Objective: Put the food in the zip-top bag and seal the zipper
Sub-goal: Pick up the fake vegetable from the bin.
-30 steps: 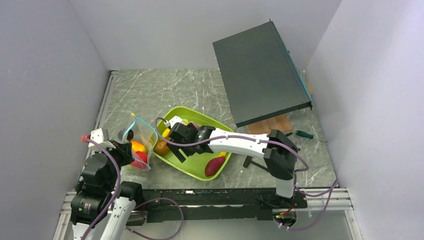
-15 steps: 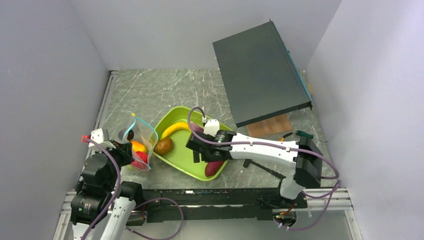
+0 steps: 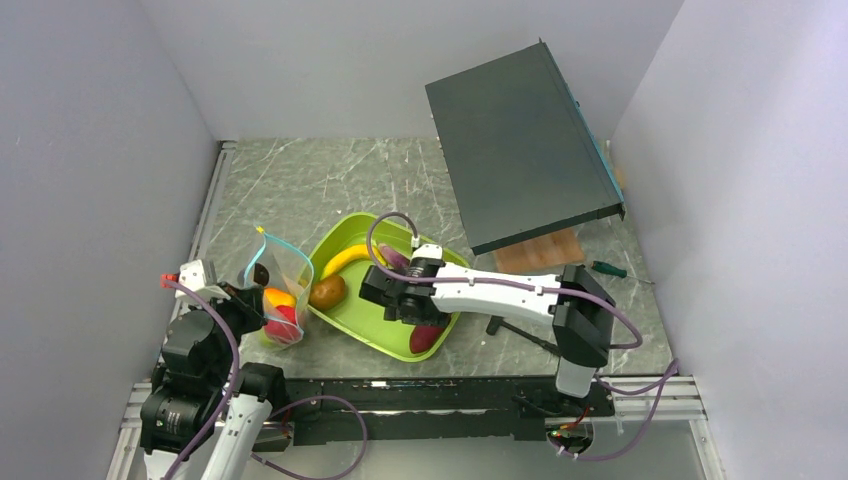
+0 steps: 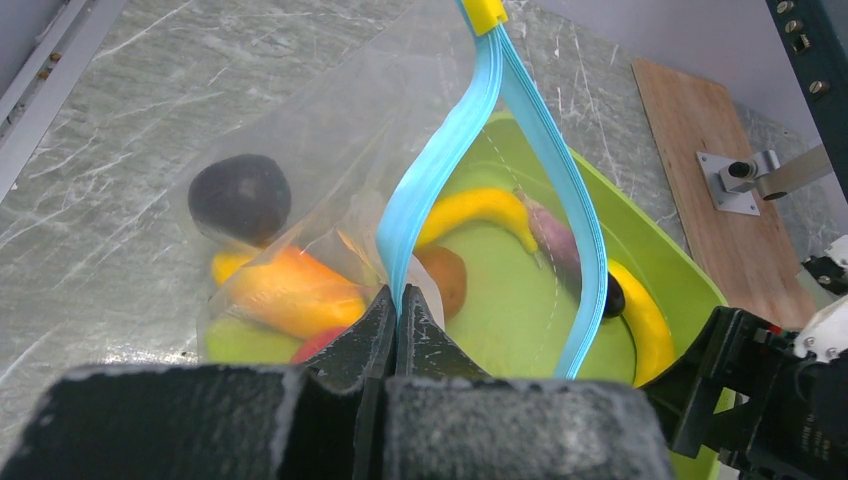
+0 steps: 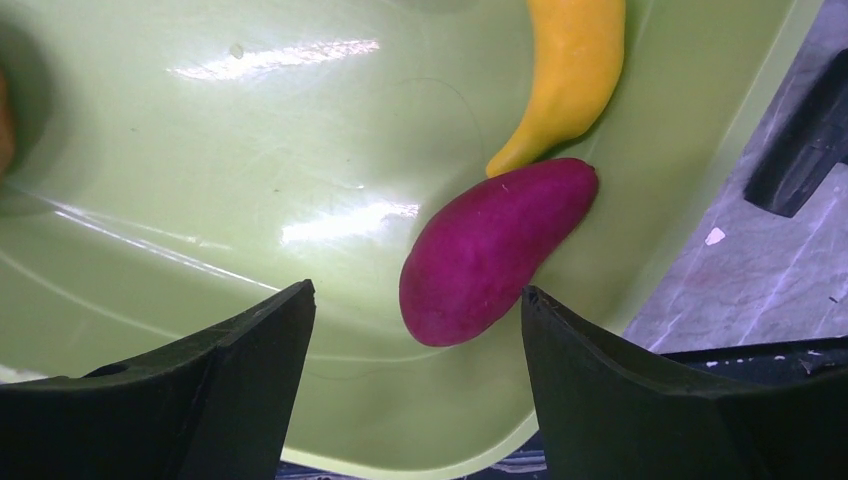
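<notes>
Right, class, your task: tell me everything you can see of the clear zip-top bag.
The bag is clear, crinkly plastic with a light-blue zipper along its mouth and a yellow tab at one end. It sits on the table beside the green tray, its mouth open in a loop. The left gripper has its jaws shut on the mouth edge. Inside lie a dark round piece, an orange piece and a red piece.

Marbled grey table: lime-green tray, zip-top bag just beside it, wooden board at right.
</notes>
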Available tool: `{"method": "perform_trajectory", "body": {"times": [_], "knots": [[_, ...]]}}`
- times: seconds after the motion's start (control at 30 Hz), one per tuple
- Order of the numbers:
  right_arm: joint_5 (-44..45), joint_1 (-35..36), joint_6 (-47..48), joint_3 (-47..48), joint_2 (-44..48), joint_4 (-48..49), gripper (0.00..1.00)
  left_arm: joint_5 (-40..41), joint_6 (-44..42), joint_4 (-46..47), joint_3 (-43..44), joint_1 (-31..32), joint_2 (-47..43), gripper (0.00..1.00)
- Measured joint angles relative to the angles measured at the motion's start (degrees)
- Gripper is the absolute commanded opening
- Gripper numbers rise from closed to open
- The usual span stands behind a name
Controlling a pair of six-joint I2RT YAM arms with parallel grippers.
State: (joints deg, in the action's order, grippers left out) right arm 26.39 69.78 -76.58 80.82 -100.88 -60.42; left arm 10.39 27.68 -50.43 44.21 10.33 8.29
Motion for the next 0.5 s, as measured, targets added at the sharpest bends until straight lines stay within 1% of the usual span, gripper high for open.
{"method": "perform_trajectory", "body": {"times": [0.3, 0.47, 0.5], "knots": [[-0.59, 0.00, -1.05, -0.04, -5.49, -0.55, 0.74, 0.04, 0.00, 0.00, 0.00, 0.00, 0.04, 0.00], [-0.57, 0.00, -0.92, -1.29, -7.13, 0.72, 0.70, 0.07, 0.00, 0.02, 0.00, 0.00, 0.79, 0.00], [-0.57, -0.02, -0.72, -1.75, -7.30, 1.42, 0.67, 0.07, 0.00, 0.04, 0.00, 0.00, 1.05, 0.00]]}}
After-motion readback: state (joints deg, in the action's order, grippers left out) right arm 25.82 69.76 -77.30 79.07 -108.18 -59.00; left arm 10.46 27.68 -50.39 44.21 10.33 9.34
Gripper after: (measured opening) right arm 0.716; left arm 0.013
